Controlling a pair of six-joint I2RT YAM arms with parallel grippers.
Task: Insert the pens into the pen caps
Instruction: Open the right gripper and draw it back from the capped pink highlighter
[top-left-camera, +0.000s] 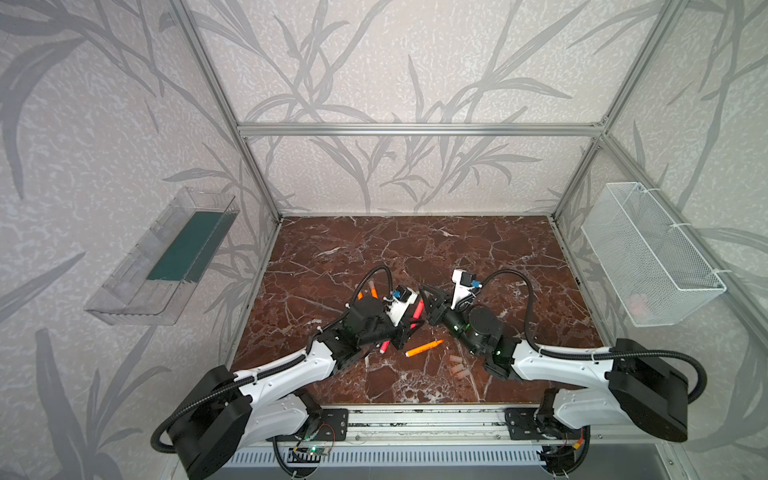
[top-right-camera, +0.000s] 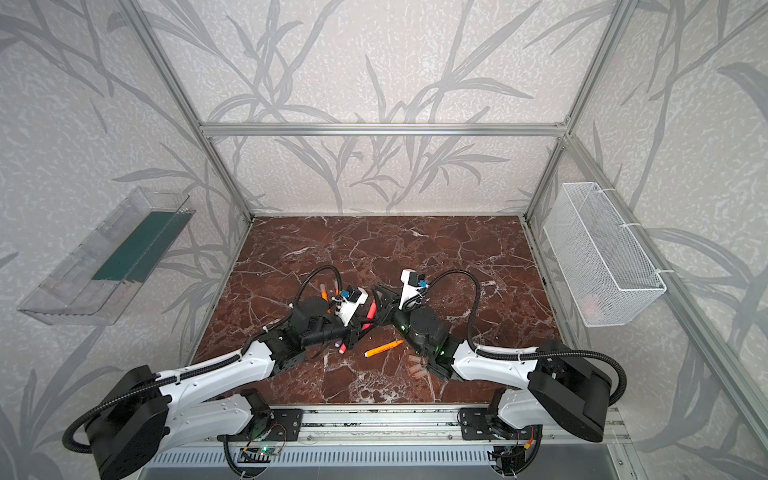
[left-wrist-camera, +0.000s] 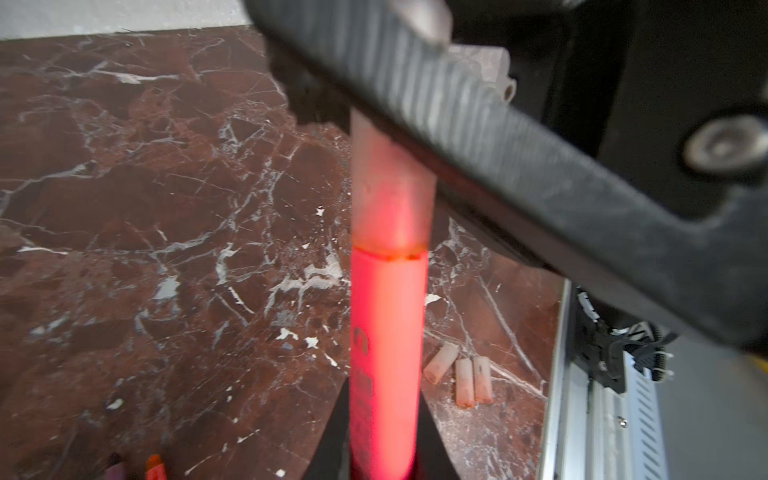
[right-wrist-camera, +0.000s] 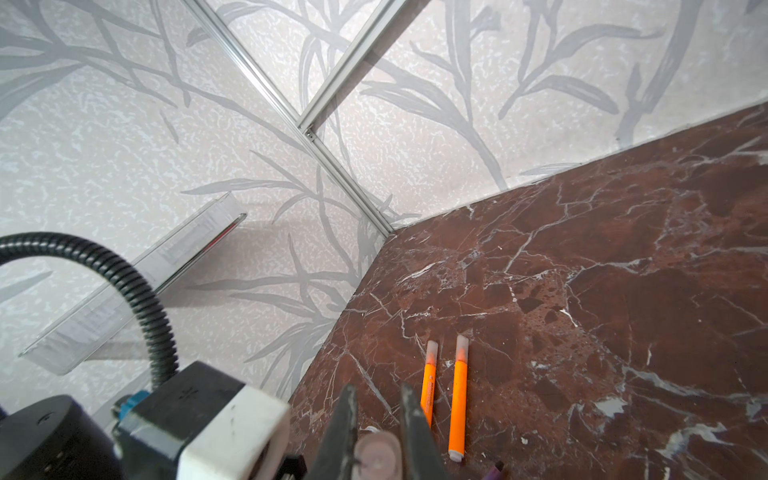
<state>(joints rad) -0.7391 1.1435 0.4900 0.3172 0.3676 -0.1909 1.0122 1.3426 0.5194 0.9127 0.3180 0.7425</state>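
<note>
Over marble (top-left-camera: 374, 249), left gripper (left-wrist-camera: 382, 432) clamps red pen (left-wrist-camera: 388, 311) (capped); right gripper (right-wrist-camera: 378, 411) pinches its cap (right-wrist-camera: 378, 455).

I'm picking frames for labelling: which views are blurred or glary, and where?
Left wrist view: the red-pink pen is soft and glows overbright, while the loose caps are sharp. Right wrist view: the held cap is out of focus, the orange pens crisp. Both top views: the table is evenly lit, without glare.
</note>
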